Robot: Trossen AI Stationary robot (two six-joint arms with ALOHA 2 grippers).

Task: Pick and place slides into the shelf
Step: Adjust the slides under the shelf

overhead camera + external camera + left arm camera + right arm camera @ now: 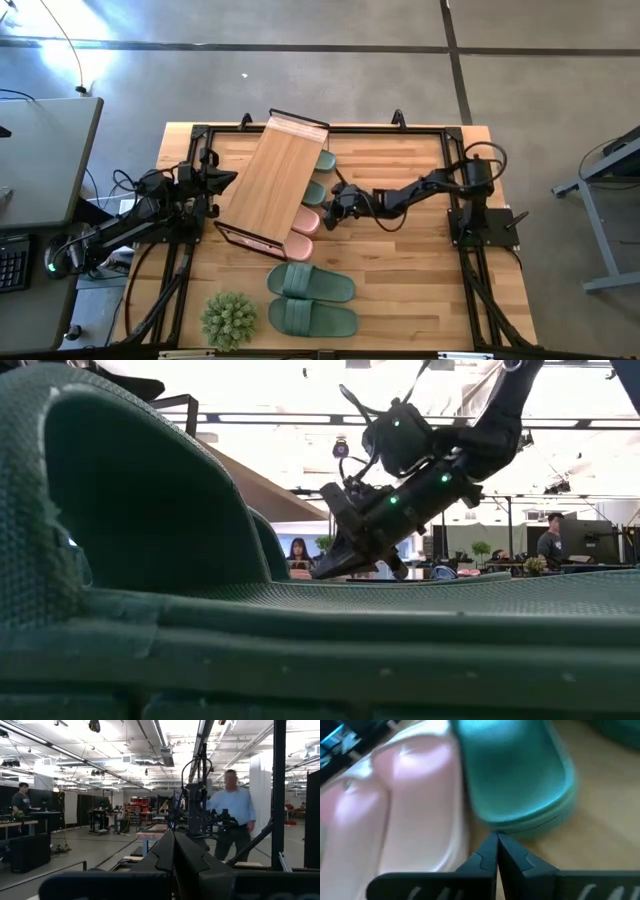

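The shelf (pixel 275 180), a bamboo board on a black frame, stands slanted on the table's left half. Two green slides (pixel 313 190) and two pink slides (pixel 303 222) lie under it, their ends sticking out on its right side. Another green pair (pixel 310 300) lies flat near the front edge and fills the low view (pixel 150 560). My right gripper (pixel 335 205) is shut, low over the table, slanting down at the end of a green slide (pixel 520 780) beside a pink slide (pixel 405 805). My left gripper (pixel 174 845) is shut, left of the shelf. My right gripper has its shut fingertips (pixel 490 851) right at the rounded outer end (pixel 520 827) of the green slide, next to the pink slide's edge, coming slanting down from the table's right. I cannot tell whether they touch the slide. The slide lies flat on the table.
A spiky green plant ball (pixel 228 320) sits at the front left. The black arm frames (pixel 470 270) run along both table sides. Bare wood lies between the shelf and the right arm's base. People stand in the room beyond the table.
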